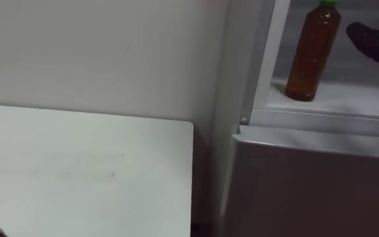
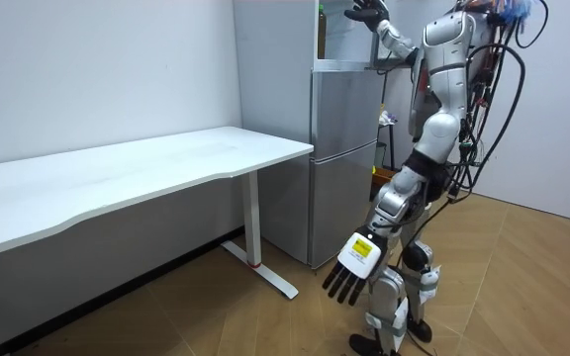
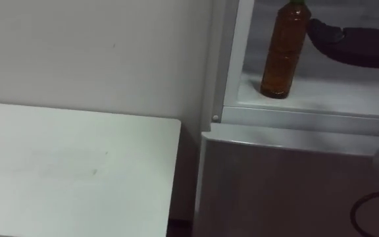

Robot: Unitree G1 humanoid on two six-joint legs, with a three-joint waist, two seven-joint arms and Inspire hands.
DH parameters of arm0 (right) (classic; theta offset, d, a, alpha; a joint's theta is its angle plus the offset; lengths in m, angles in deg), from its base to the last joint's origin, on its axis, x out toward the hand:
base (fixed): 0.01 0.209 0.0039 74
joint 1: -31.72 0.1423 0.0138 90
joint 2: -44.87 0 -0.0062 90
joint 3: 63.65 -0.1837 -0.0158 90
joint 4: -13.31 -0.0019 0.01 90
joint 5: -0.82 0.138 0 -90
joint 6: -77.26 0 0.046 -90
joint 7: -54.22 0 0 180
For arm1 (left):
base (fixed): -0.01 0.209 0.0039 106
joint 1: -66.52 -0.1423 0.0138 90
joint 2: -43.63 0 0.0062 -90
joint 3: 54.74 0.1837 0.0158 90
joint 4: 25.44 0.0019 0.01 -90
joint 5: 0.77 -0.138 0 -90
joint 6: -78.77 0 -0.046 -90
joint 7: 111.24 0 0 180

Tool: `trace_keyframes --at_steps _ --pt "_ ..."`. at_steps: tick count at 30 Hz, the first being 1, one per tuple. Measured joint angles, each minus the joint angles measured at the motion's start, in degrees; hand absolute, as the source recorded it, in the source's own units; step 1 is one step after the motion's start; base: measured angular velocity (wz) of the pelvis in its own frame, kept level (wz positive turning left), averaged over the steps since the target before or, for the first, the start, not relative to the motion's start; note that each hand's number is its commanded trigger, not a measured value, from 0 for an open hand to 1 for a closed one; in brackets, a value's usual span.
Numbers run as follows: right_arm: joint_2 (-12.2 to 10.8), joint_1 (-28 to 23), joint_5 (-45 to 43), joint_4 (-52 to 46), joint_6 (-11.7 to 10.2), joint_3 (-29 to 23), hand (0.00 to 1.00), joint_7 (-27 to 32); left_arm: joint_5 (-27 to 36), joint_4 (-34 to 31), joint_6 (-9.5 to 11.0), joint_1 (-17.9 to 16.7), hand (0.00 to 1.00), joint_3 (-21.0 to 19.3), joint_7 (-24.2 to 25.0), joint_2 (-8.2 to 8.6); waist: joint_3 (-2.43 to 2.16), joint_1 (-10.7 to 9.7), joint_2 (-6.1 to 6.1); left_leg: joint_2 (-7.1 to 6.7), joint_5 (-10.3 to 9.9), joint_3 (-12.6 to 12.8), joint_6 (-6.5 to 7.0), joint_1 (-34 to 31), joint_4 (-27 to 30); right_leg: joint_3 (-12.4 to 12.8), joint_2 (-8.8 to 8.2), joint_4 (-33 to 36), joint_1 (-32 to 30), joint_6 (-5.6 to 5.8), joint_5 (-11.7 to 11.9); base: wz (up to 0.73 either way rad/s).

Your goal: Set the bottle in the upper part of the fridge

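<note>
Inside upper fridge (image 1: pixel 347 99), 1 bottle (image 1: pixel 313 56)

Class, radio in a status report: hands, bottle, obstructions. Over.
Right hand open, beside bottle, not gripping. Left hand open, hanging low. Bottle upright on upper fridge shelf. Nothing blocking it.

Bare fridge shelf (image 1: pixel 357 99) beside upright bottle (image 1: pixel 313 56)
</note>
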Motion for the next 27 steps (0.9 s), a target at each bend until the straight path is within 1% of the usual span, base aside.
trace_keyframes --at_steps 2,3,4,5,7,8,9,11,12,14,15,16,17,18,19,20,21,22,23,24,25,26,27 --pt "-2.1 -2.6 2.2 -3.6 -0.4 0.0 0.0 -1.3 0.0 0.1 0.5 0.2 0.0 0.9 0.0 0.22 0.07 0.0 0.11 0.06 -0.2 0.2 0.04 0.2 0.1 0.4 0.02 0.1 0.0 0.0 0.0 -0.09" --pt "-3.2 -3.8 3.5 -5.0 -0.6 0.0 0.0 -2.4 0.0 0.8 1.3 0.4 0.0 1.0 0.0 0.3 0.18 -0.1 0.28 0.23 -0.3 0.5 0.04 0.4 0.0 0.6 0.03 0.1 0.0 0.0 0.0 -0.13" --pt "-3.7 -4.2 4.0 -5.7 -0.7 0.0 0.0 -3.0 0.0 1.3 1.6 0.6 0.0 1.0 0.0 0.32 0.24 0.0 0.36 0.45 -0.4 0.7 0.04 0.6 0.0 0.7 0.05 0.1 0.0 0.0 0.0 -0.17" --pt "-4.2 -5.1 5.2 -7.0 -1.0 0.1 0.0 -3.9 0.0 2.0 2.0 0.8 0.0 1.0 0.0 0.34 0.41 0.3 0.63 0.57 -0.5 1.0 0.05 0.7 0.1 1.0 0.08 0.2 0.1 0.0 0.0 -0.12" --pt "-5.0 -6.3 6.8 -8.7 -1.3 0.2 0.0 -5.4 -0.2 2.6 2.3 0.7 0.0 1.1 0.0 0.34 0.47 0.1 0.77 0.56 -0.6 1.2 0.06 0.7 0.1 1.0 0.06 0.1 0.1 0.01 0.0 -0.06" --pt "-6.4 -7.2 6.6 -10.1 -1.4 0.2 0.0 -6.0 -0.2 2.6 2.3 0.8 0.0 1.4 -0.1 0.34 0.47 0.0 0.84 0.57 -0.7 1.4 0.03 0.7 0.1 1.1 0.09 0.1 0.0 0.02 0.0 -0.04" --pt "-7.0 -7.6 6.5 -10.7 -1.4 0.2 0.0 -6.4 -0.6 2.9 2.3 0.8 0.0 1.7 -0.1 0.34 0.48 0.0 0.96 0.55 -0.7 1.4 0.02 0.7 0.1 1.2 0.11 0.0 0.0 0.02 0.0 -0.05" --pt "-10.0 -9.2 6.2 -13.1 -1.7 0.2 0.0 -7.8 -1.3 4.0 2.3 1.6 0.0 2.4 -0.3 0.81 0.35 -0.3 1.41 0.28 -0.9 1.5 0.03 0.6 0.3 1.5 0.15 0.0 0.0 0.02 0.0 0.0" --pt "-10.7 -9.5 6.3 -13.9 -1.8 0.2 0.0 -8.1 -1.2 4.3 2.3 1.9 0.0 2.7 -0.5 0.99 0.35 -0.4 1.61 0.3 -1.0 1.5 0.03 0.6 0.5 1.6 0.16 0.0 0.0 0.02 0.0 0.0" --pt "-13.1 -11.5 7.2 -16.0 -3.7 0.2 0.0 -10.3 -1.2 5.3 3.1 2.6 0.0 3.3 -0.7 1.58 0.34 -0.7 2.28 0.28 -1.2 1.5 0.05 0.5 0.6 1.7 0.13 0.0 0.0 0.03 0.0 0.0" --pt "-14.3 -12.4 8.3 -16.2 -4.7 0.2 0.0 -11.2 -1.1 5.8 3.7 2.7 0.0 3.5 -0.8 1.65 0.33 -1.0 2.4 0.3 -1.2 1.5 0.05 0.5 0.6 1.8 0.15 0.1 0.0 0.03 0.0 0.0" --pt "-14.8 -13.1 8.5 -16.2 -5.2 0.2 0.0 -11.6 -1.2 5.9 3.8 2.8 0.0 3.7 -1.0 1.64 0.32 -1.1 2.4 0.32 -1.2 1.5 0.03 0.5 0.6 1.9 0.17 0.1 0.0 0.03 0.0 0.0" --pt "-15.6 -14.9 9.2 -16.4 -5.6 0.2 0.0 -12.1 -1.2 5.8 4.1 2.9 0.0 4.6 -1.3 1.64 0.22 -1.1 2.7 0.37 -1.2 1.5 0.01 0.3 0.6 1.9 0.19 0.1 -0.2 0.03 0.0 0.0" --pt "-16.0 -15.8 9.6 -16.4 -5.6 0.2 0.0 -12.4 -1.2 5.8 4.1 2.8 0.0 5.2 -1.4 1.69 0.07 -1.2 2.68 0.41 -1.2 1.5 0.03 0.2 0.8 1.8 0.19 0.1 -0.4 0.03 0.0 0.0" --pt "-17.2 -17.6 10.6 -16.5 -5.6 0.1 0.0 -13.0 -1.2 5.8 4.1 3.1 0.0 6.0 -1.7 1.97 0.04 -1.5 2.89 0.6 -1.4 1.5 0.07 -0.1 1.1 1.8 0.21 0.2 -0.4 0.03 0.0 0.0" --pt "-18.7 -19.7 12.0 -16.4 -5.6 0.2 0.0 -13.7 -1.2 5.8 4.2 3.2 0.0 6.8 -2.0 2.3 0.1 -1.7 3.39 0.6 -1.6 1.5 0.09 -0.2 1.5 1.9 0.23 0.2 -0.3 0.03 0.0 0.0" --pt "-19.5 -21.0 12.6 -16.2 -5.8 0.2 0.0 -13.9 -1.2 5.8 4.2 3.2 0.0 6.9 -2.1 2.56 0.01 -1.8 3.54 0.56 -1.7 1.5 0.11 -0.1 1.6 1.9 0.24 0.3 -0.3 0.03 0.0 0.0" --pt "-21.0 -23.7 12.8 -15.3 -6.0 0.2 0.0 -14.0 -1.2 5.9 4.3 3.5 0.0 7.0 -2.4 3.05 -0.21 -1.8 3.72 0.57 -1.8 1.6 0.12 0.2 1.7 2.0 0.26 0.5 -0.1 0.04 0.0 -0.05" --pt "-22.5 -25.6 12.9 -14.5 -6.0 0.2 0.0 -13.8 -1.3 6.1 4.5 3.6 0.0 7.1 -2.5 3.43 0.0 -1.9 4.18 0.64 -1.8 1.8 0.13 0.6 1.6 2.0 0.25 1.0 0.0 0.05 0.0 -0.07" --pt "-23.1 -26.2 13.0 -14.2 -6.0 0.2 0.0 -13.6 -1.3 6.2 4.6 3.5 0.0 7.2 -2.5 3.53 0.04 -1.9 4.35 0.72 -1.9 1.9 0.14 0.7 1.6 2.1 0.23 1.0 0.0 0.08 0.0 -0.14" --pt "-24.2 -26.8 13.0 -13.6 -6.1 0.2 0.0 -13.4 -1.2 6.2 5.0 3.4 0.0 7.9 -2.5 3.6 0.27 -2.3 4.9 0.81 -1.9 2.4 0.19 0.7 1.5 2.4 0.19 1.0 -0.1 0.12 -0.1 -0.22" --pt "-24.6 -27.3 13.0 -12.9 -6.1 0.2 0.0 -13.2 -1.3 6.2 5.2 3.3 0.0 8.1 -2.5 3.76 0.42 -2.3 5.19 0.79 -1.9 3.1 0.2 0.7 1.5 3.0 0.2 1.0 -0.5 0.14 -0.1 -0.25" --pt "-24.9 -27.5 13.0 -12.6 -6.2 0.2 0.0 -13.1 -1.3 6.3 5.3 3.1 0.0 8.2 -2.5 3.77 0.42 -2.4 5.37 0.75 -1.9 3.2 0.2 0.6 1.6 3.3 0.25 1.0 -0.6 0.14 -0.1 -0.23"
